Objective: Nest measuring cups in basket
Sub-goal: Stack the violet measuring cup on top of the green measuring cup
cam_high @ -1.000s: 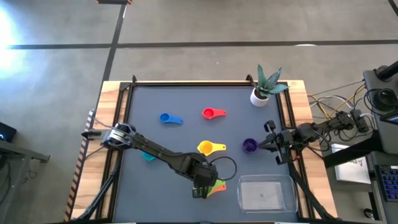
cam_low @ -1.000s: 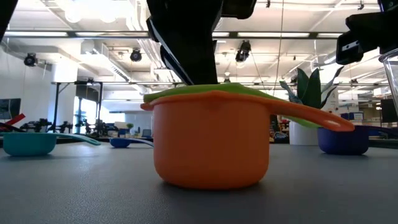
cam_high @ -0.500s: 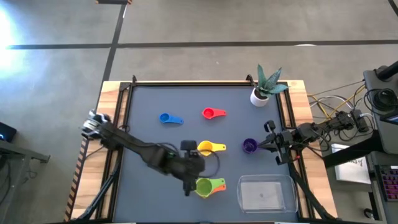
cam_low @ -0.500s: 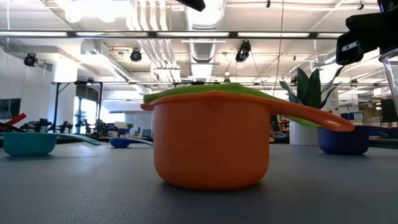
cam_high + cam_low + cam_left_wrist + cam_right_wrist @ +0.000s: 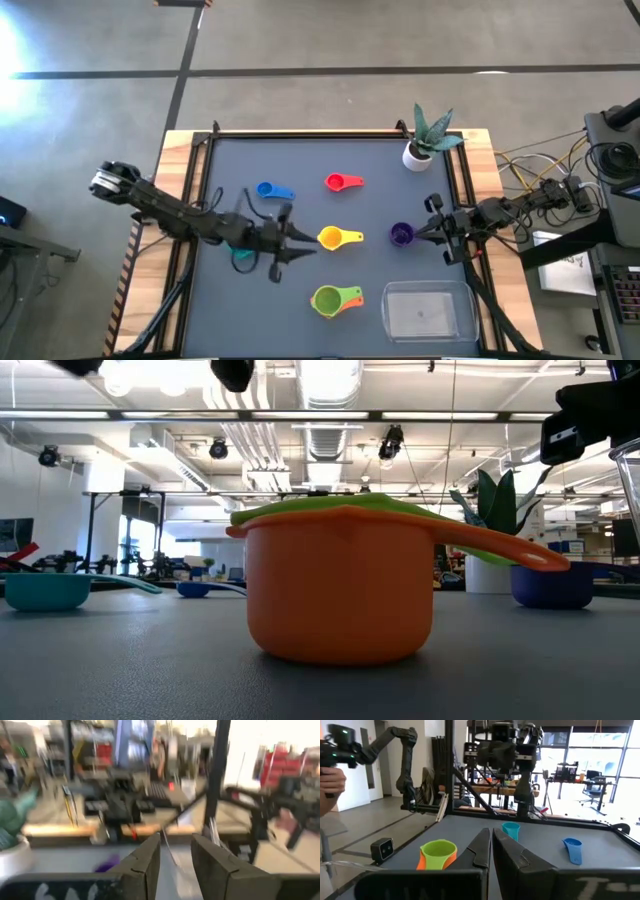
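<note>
The green cup (image 5: 326,299) sits nested in the orange cup (image 5: 340,590), which stands on the mat left of the clear basket (image 5: 428,310). The yellow (image 5: 333,238), red (image 5: 343,182), blue (image 5: 272,190) and purple (image 5: 401,235) cups stand apart on the mat. The teal cup (image 5: 240,257) is partly under my left arm. My left gripper (image 5: 290,243) is open and empty, raised above the mat just left of the yellow cup. My right gripper (image 5: 418,232) is shut and empty, just right of the purple cup.
A white plant pot (image 5: 418,152) stands at the far right corner. The table has a raised frame (image 5: 205,170) along its sides. A person's hand (image 5: 330,780) shows beyond the table's near side.
My left gripper has risen off the green-in-orange stack and drawn back toward the table's left and far side, and is now beside the yellow cup. The stack has stayed where it was, and the right arm has kept still.
</note>
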Controlling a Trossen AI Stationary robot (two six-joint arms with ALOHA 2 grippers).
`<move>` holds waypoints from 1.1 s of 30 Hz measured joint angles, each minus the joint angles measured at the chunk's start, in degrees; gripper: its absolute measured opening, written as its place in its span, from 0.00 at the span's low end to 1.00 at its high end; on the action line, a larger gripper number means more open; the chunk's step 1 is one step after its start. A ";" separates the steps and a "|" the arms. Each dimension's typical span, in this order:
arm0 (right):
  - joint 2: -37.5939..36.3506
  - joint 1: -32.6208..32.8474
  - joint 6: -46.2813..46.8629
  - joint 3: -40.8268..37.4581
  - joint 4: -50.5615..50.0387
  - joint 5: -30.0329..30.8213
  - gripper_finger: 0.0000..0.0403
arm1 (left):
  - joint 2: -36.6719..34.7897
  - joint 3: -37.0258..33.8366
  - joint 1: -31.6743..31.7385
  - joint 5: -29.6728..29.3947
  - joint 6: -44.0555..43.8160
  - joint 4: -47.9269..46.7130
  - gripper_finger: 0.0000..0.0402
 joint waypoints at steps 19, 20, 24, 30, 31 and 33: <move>0.02 0.00 0.00 -0.01 -0.01 0.01 0.02 | 3.60 -0.28 6.37 12.09 1.89 14.75 0.21; 0.02 -0.02 0.00 -0.01 0.00 0.00 0.02 | 3.60 0.28 6.37 12.93 1.90 14.17 0.21; 0.02 -0.02 0.00 -0.01 0.05 0.00 0.02 | 3.43 1.57 6.36 13.35 1.90 11.66 0.21; 0.02 0.00 0.02 -0.01 0.07 0.00 0.02 | 1.54 1.14 7.03 13.24 3.20 8.45 0.21; 0.02 -0.02 0.02 0.00 0.27 0.00 0.02 | 1.23 0.82 7.31 13.15 3.48 8.42 0.21; 0.04 0.00 0.01 -0.02 2.30 0.00 0.02 | 0.64 -0.18 8.12 13.12 3.40 8.17 0.21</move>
